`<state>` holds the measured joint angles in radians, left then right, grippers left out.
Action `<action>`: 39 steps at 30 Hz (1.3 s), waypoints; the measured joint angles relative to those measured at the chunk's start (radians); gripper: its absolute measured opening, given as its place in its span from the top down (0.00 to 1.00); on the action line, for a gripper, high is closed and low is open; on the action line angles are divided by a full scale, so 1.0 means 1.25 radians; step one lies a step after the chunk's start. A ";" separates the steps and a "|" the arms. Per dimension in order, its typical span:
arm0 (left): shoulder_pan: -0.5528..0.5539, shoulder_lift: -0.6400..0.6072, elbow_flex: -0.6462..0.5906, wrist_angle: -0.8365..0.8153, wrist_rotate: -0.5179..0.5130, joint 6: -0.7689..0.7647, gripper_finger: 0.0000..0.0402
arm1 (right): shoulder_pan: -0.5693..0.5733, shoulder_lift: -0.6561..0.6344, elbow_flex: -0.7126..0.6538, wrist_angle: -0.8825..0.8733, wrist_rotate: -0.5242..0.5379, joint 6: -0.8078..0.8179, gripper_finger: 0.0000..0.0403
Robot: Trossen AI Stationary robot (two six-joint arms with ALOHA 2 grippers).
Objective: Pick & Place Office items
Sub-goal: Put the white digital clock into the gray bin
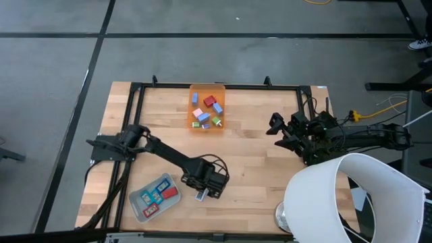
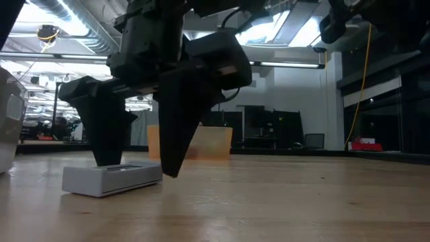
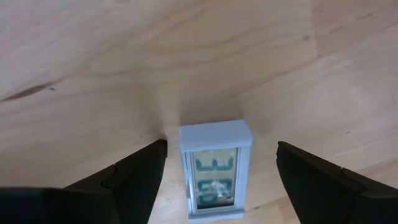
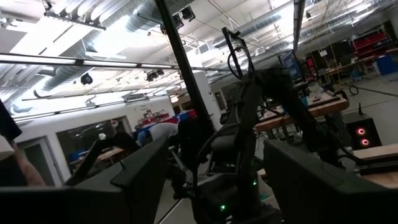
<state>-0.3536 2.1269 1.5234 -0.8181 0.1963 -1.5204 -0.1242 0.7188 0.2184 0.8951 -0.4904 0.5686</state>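
A small pale flat rectangular piece is lying on the wooden table, between the spread fingers of the left gripper. It looks light, rigid and smooth; pinching its long edges seems safest. The right gripper, released, is waiting well apart.
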 joint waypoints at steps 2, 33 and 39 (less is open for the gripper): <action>-0.004 0.008 -0.001 -0.003 0.005 -0.001 0.25 | 0.000 0.000 0.000 -0.002 0.000 0.000 0.35; 0.017 0.036 0.030 -0.046 -0.029 0.118 0.63 | 0.000 0.000 0.000 -0.017 0.003 -0.001 0.35; 0.046 0.009 0.047 0.031 -0.168 0.168 0.63 | 0.000 0.000 0.000 -0.016 0.003 -0.001 0.35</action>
<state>-0.2960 2.1377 1.5822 -0.7793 -0.0141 -1.3106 -0.1242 0.7185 0.2184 0.8749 -0.4862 0.5674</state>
